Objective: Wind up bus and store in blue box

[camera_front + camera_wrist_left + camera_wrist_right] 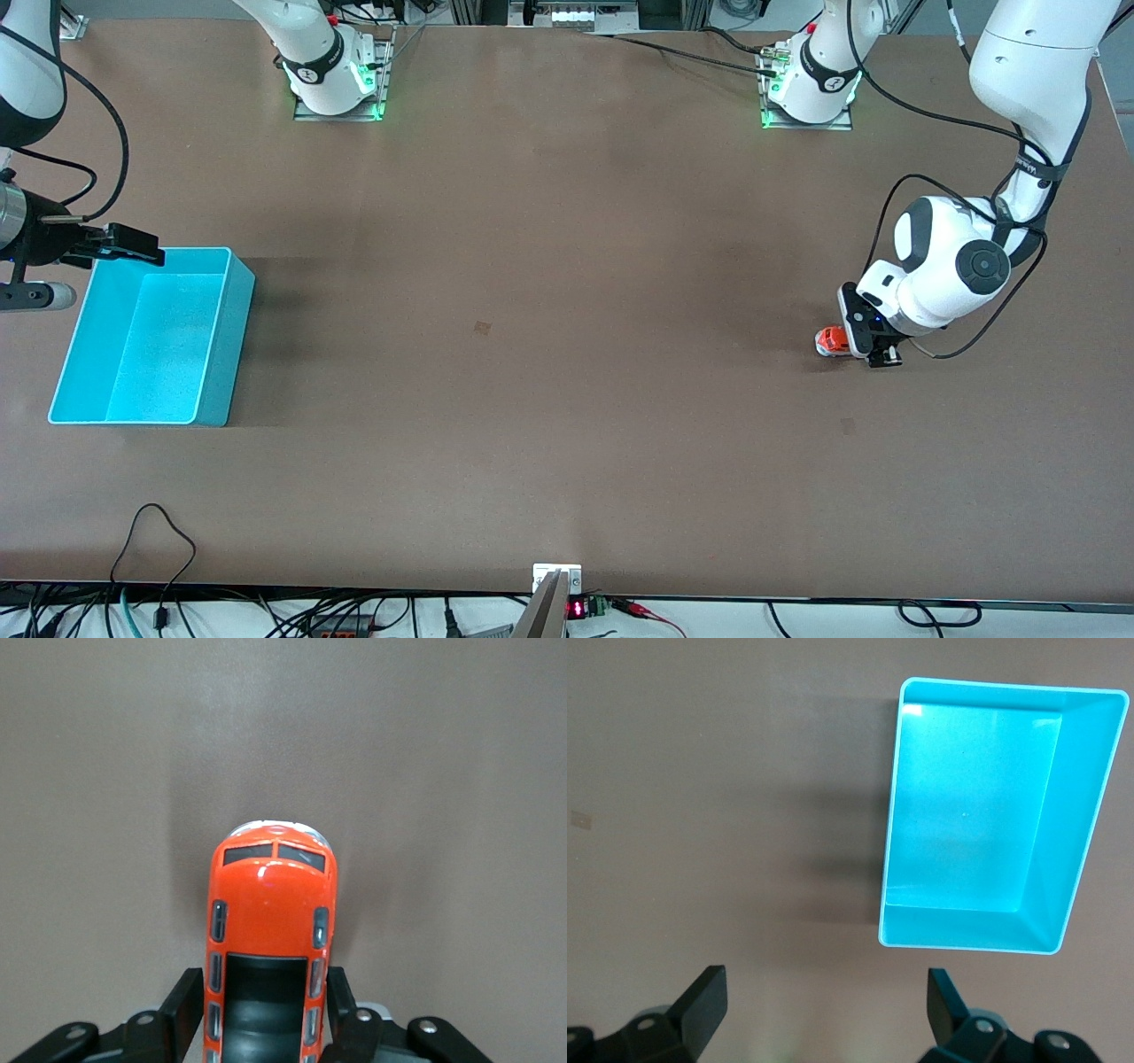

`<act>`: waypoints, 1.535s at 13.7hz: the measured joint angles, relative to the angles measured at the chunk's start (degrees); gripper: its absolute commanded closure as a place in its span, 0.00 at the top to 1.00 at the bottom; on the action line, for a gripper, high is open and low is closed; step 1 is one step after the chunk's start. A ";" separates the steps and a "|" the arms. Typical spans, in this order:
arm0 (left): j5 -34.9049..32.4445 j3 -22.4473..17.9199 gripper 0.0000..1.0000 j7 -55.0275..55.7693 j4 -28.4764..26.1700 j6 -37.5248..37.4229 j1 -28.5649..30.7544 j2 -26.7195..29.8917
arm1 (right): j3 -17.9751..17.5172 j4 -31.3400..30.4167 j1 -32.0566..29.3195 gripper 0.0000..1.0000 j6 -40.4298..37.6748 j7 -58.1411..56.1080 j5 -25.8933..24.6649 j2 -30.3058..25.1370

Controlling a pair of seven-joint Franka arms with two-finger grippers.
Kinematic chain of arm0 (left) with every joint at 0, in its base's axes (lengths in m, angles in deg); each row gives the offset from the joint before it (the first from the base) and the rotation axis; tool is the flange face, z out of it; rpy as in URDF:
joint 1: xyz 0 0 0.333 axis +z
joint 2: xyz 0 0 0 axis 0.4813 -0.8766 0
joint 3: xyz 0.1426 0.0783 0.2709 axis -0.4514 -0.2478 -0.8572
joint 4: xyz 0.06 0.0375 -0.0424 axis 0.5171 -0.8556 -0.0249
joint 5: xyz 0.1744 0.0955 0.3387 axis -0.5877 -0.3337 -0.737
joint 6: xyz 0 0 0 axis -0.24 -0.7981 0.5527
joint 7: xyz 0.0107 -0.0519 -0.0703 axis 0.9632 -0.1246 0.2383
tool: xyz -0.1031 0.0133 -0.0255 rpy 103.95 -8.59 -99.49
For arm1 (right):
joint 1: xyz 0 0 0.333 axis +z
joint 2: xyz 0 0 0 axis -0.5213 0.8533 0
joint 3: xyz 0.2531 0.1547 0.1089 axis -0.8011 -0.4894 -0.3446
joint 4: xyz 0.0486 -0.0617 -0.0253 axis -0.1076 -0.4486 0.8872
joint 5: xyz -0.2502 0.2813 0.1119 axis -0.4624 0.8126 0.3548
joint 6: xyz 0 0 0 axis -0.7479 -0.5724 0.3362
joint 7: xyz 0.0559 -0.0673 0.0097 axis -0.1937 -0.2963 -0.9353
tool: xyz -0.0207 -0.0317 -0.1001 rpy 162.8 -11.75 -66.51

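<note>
The small orange bus (830, 340) stands on the table at the left arm's end, its dark roof panel facing up in the left wrist view (270, 921). My left gripper (873, 351) is down at the table around the bus's rear half, and its black fingers (182, 1010) are on both sides, closing but not yet shut on the bus. The blue box (151, 337) sits at the right arm's end with nothing in it, and it also shows in the right wrist view (983, 824). My right gripper (133, 244) hangs over the box's rim, open and holding nothing (826, 997).
Bare brown table (549, 266) lies between the bus and the box, with a small dark mark (482, 328) near its middle. The two arm bases (337, 80) stand along the edge farthest from the front camera. Cables (159, 549) trail over the nearest edge.
</note>
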 measured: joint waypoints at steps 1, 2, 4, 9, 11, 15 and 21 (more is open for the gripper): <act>0.00 0.01 0.56 -0.03 0.00 0.00 -0.01 0.00 | 0.00 0.00 0.00 1.00 -0.21 0.00 0.00 0.01; 0.00 0.01 0.53 -0.04 0.00 0.01 -0.03 0.00 | 0.00 0.00 0.00 1.00 -0.37 0.00 0.00 0.01; 0.00 0.03 0.51 -0.08 0.01 0.04 -0.13 0.01 | 0.00 0.00 0.00 1.00 -0.54 0.00 0.00 0.01; 0.00 0.04 0.49 -0.09 0.02 -0.11 -0.19 0.03 | 0.00 0.00 0.00 1.00 -0.76 0.00 0.00 0.01; -0.01 0.07 0.49 -0.09 0.03 -0.21 -0.22 0.03 | 0.00 0.00 0.00 1.00 -0.79 0.00 0.00 0.01; -0.02 0.20 0.46 -1.65 0.04 -0.34 -0.23 0.04 | 0.00 0.00 0.00 1.00 -0.86 -0.05 0.00 0.07; -0.02 0.11 0.45 -5.55 0.11 -0.43 2.29 0.02 | 0.00 0.00 -0.04 1.00 -1.33 -0.10 0.00 0.12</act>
